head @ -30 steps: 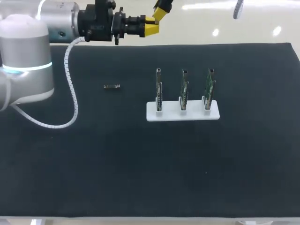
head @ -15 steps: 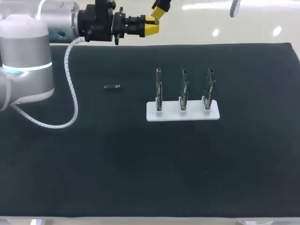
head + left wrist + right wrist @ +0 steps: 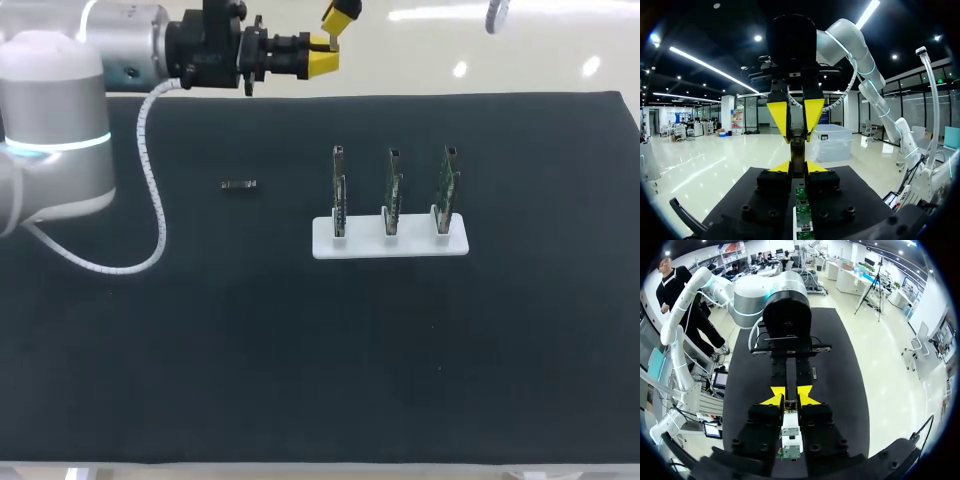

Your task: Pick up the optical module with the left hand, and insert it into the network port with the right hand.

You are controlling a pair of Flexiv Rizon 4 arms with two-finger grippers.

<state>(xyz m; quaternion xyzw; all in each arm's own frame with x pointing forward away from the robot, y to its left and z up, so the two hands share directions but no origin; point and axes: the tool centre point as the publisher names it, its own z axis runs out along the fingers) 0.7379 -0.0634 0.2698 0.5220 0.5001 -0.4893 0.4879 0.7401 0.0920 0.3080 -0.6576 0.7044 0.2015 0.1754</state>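
My left gripper [image 3: 322, 58] is held level above the table's far edge, and my right gripper [image 3: 338, 18] meets it tip to tip from beyond the table. In the left wrist view the optical module [image 3: 801, 197], a small metal piece, lies between my left gripper's [image 3: 797, 167] fingers. The right gripper [image 3: 796, 136] faces it with its yellow tips pinched on the module's far end. The right wrist view shows the same module [image 3: 788, 431] between the right gripper's [image 3: 790, 397] fingers. The white stand [image 3: 390, 243] bears three upright network port boards.
A small dark oblong part [image 3: 238, 185] lies on the black mat [image 3: 300, 350] left of the stand. My left arm's white cable [image 3: 152, 215] loops down over the mat's left side.
The right gripper's fingers have drawn together onto the module's end, and its tip has edged slightly upward in the head view. The left arm has kept still.
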